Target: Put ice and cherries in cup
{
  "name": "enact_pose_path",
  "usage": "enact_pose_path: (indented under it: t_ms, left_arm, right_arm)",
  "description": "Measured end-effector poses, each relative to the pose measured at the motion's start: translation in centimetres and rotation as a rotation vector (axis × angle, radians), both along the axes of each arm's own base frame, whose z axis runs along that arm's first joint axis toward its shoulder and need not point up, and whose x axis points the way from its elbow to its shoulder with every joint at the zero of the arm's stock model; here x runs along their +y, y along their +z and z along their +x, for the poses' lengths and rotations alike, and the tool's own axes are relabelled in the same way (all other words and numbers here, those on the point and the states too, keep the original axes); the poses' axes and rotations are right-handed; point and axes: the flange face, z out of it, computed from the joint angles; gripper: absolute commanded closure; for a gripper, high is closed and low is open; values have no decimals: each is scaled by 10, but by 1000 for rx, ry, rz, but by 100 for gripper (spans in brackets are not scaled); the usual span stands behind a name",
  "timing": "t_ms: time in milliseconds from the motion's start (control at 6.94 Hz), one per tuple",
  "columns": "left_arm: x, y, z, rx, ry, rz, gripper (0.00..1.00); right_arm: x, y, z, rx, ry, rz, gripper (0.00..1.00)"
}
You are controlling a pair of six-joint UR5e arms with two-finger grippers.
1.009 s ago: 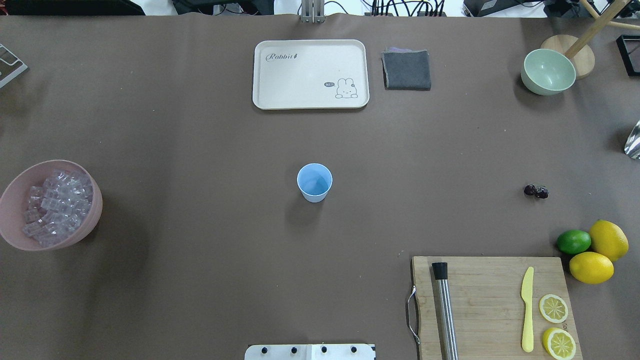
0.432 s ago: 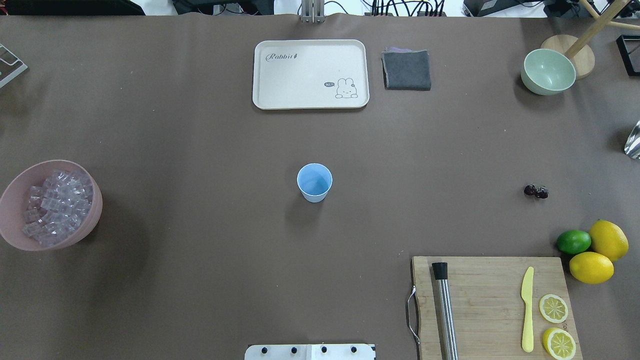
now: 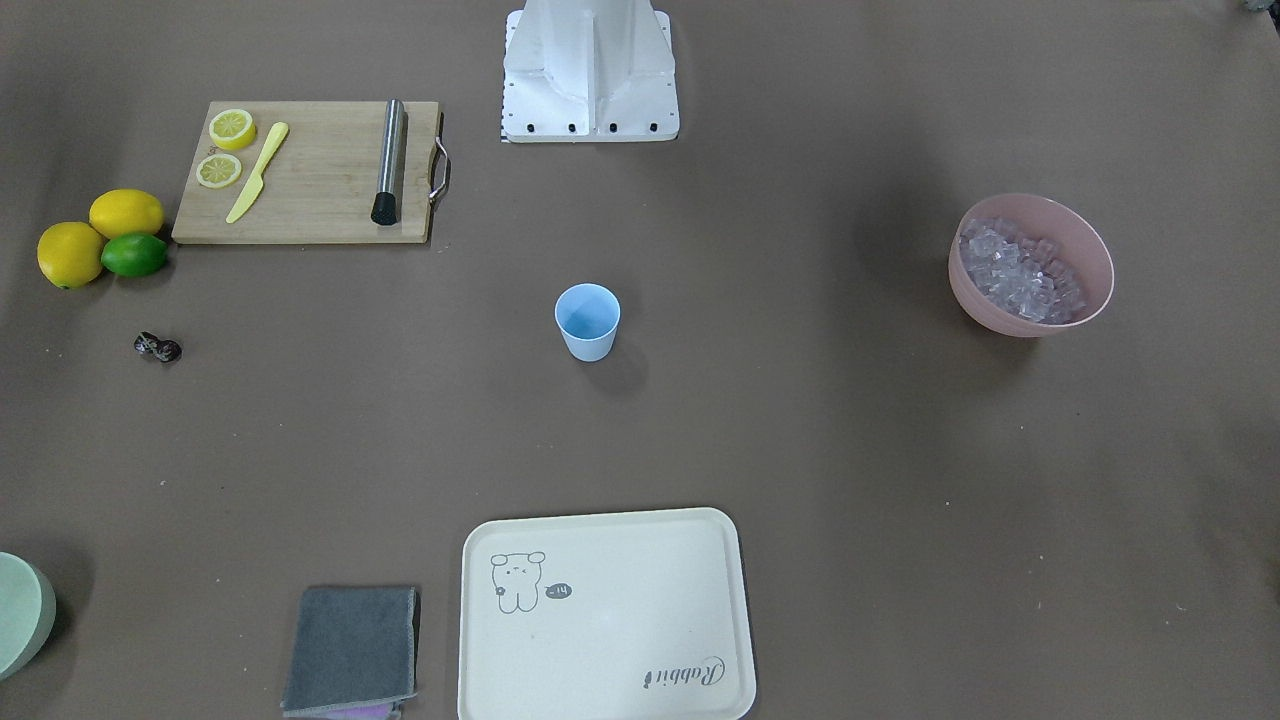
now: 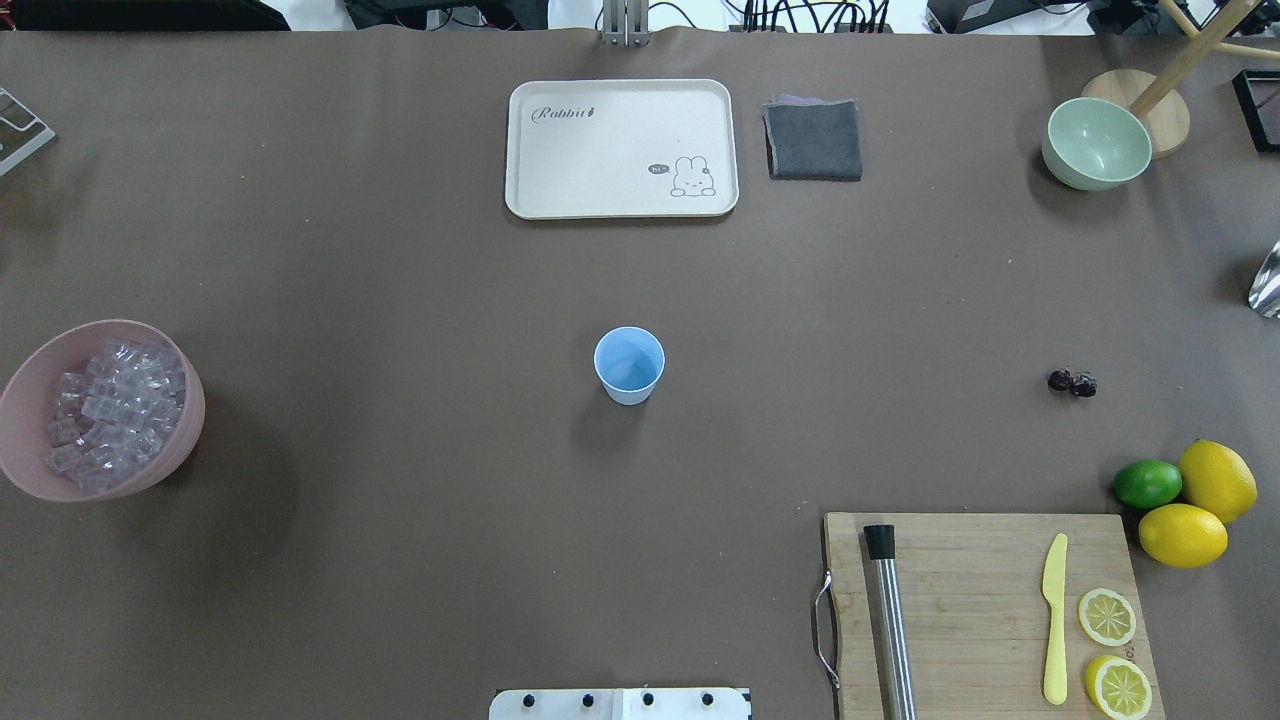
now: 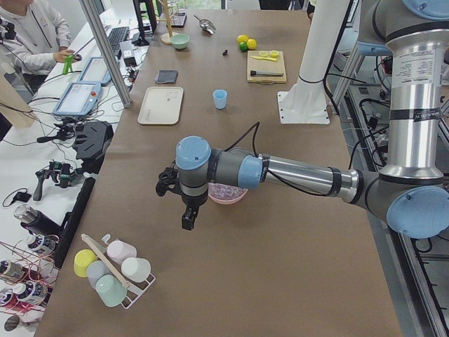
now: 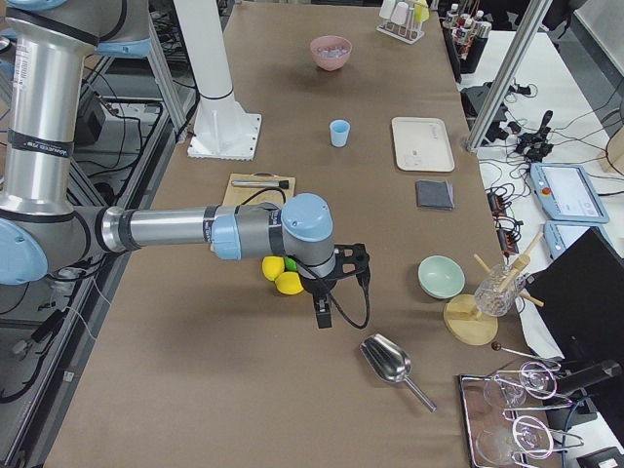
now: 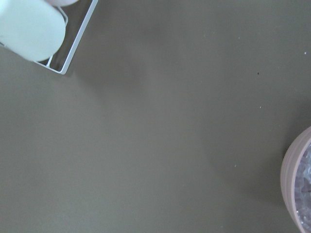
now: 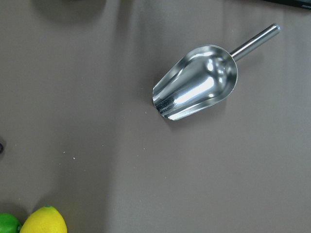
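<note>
Over the last second nothing on the counter point(image 4: 400, 300) has moved. The cup point(image 4: 629, 365) stands upright and empty in the middle. The ice point(image 4: 115, 410) is heaped in the pink bowl point(image 4: 30, 365) at the left edge, and the cherries point(image 4: 1072, 383) lie on the bare surface near the right edge, well apart from the cup. No part of the task looks done yet. The left gripper point(image 5: 186, 222) hangs above the left end, just beyond the bowl. The right gripper point(image 6: 323, 316) hangs over the right end, near a metal scoop point(image 8: 197, 82). Each gripper shows only in a side view, so it cannot be told whether it is spread or pressed together. The scoop seems the likely first pick for the ice.
</note>
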Motion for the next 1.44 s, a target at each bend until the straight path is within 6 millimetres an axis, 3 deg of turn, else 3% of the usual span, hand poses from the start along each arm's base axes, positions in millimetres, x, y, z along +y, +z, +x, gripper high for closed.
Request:
enact_pose_path:
  t_ms: [288,721,865,1153,1441]
  left_arm:
    - [-7,-14,-12,-7,-25,153,1]
    - [7,-21,-9,10,-52,285,2]
    - [7,-35,15,62,-81,281,1]
    - [19,-62,94,214,-102,220,1]
    - [44,-64,155,303,-73,130,1]
  right_arm:
    - [-1,-2,0,-2,1,8,0]
    - [-4,-10,-1,-23,54,-18,0]
    - [-5,-15,-2,-32,77,-31,0]
    - [-6,-17,-2,-38,92,-42,0]
    - [-5,-17,-2,-40,93,-43,0]
